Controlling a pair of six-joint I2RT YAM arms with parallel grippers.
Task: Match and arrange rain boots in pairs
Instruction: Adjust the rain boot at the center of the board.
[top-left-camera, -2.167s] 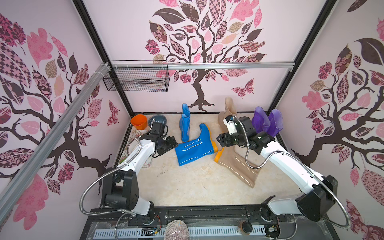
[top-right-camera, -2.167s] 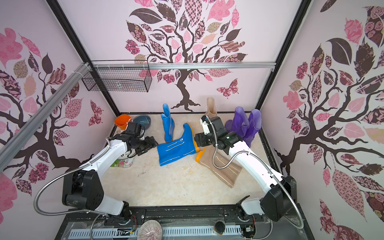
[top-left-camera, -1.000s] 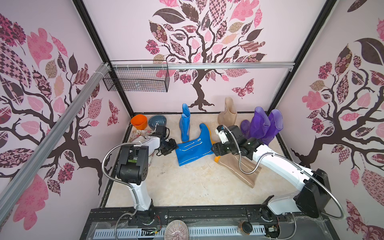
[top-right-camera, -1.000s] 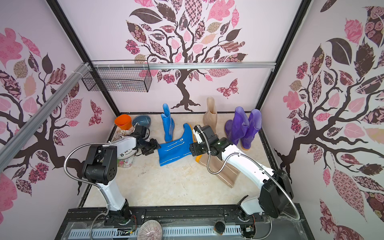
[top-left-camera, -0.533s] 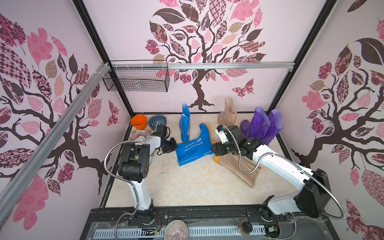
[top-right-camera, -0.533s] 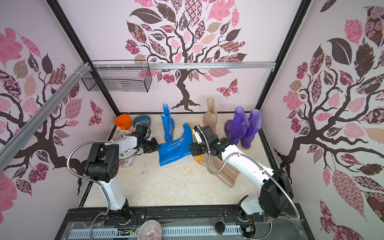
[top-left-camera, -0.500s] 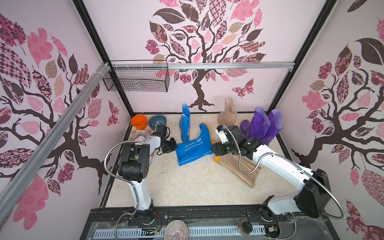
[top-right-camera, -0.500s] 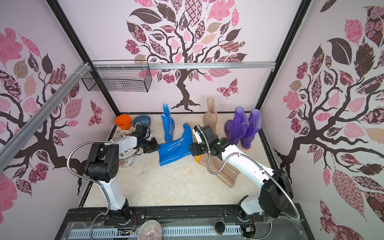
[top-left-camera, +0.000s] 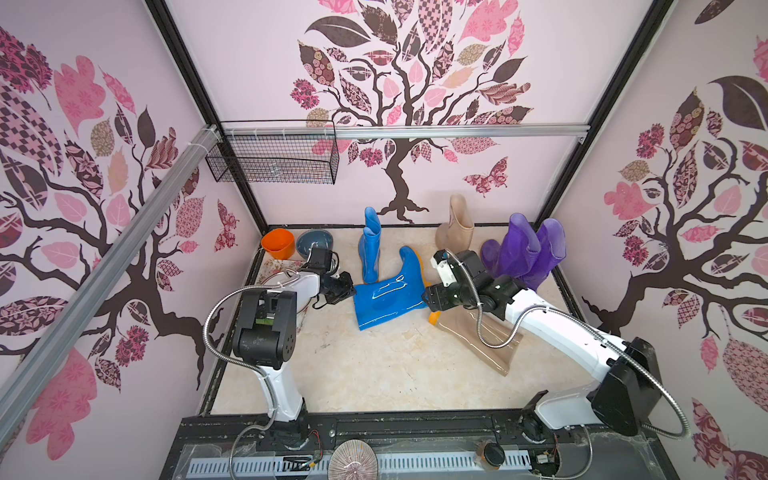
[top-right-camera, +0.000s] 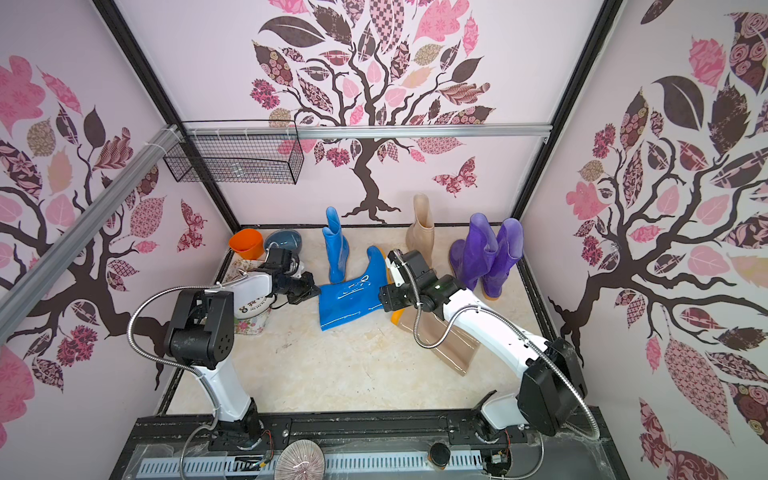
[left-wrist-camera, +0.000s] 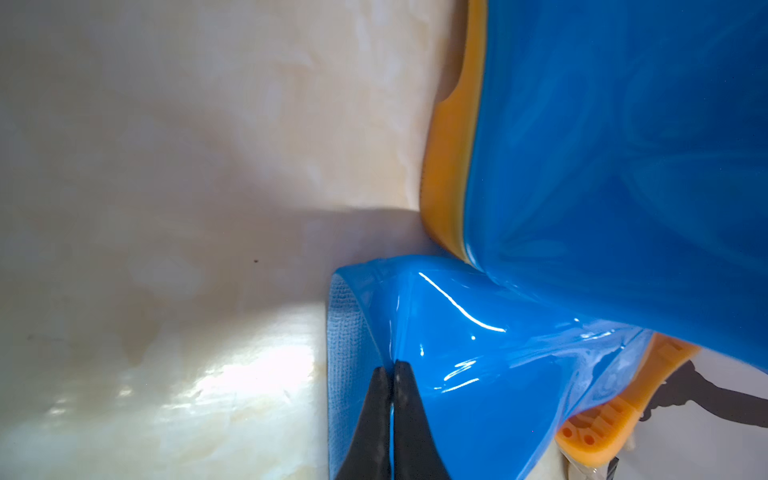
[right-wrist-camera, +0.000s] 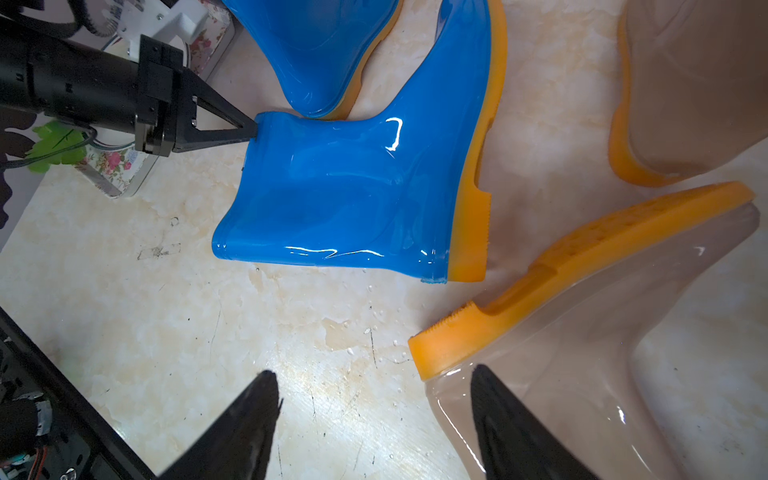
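Note:
A blue rain boot (top-left-camera: 386, 299) (right-wrist-camera: 353, 191) lies on its side mid-floor. My left gripper (top-left-camera: 351, 291) (left-wrist-camera: 392, 368) is shut on the rim of its shaft, with blue rubber pinched between the black fingers. The other blue boot (top-left-camera: 371, 245) stands upright just behind. My right gripper (top-left-camera: 428, 299) (right-wrist-camera: 374, 386) hangs open over the floor between the lying blue boot's heel and a beige boot (top-left-camera: 478, 340) on its side; one finger overlaps that boot's shaft near the heel. A second beige boot (top-left-camera: 455, 226) and two purple boots (top-left-camera: 528, 253) stand at the back right.
An orange cup (top-left-camera: 277, 243) and a grey-blue bowl (top-left-camera: 314, 243) sit in the back left corner. A floral tin (top-right-camera: 249, 320) lies under my left arm by the left wall. A wire basket (top-left-camera: 272, 158) hangs on the back wall.
My left gripper has closed onto the rim of the lying blue boot's shaft. The right arm and all the boots have stayed put over the last second.

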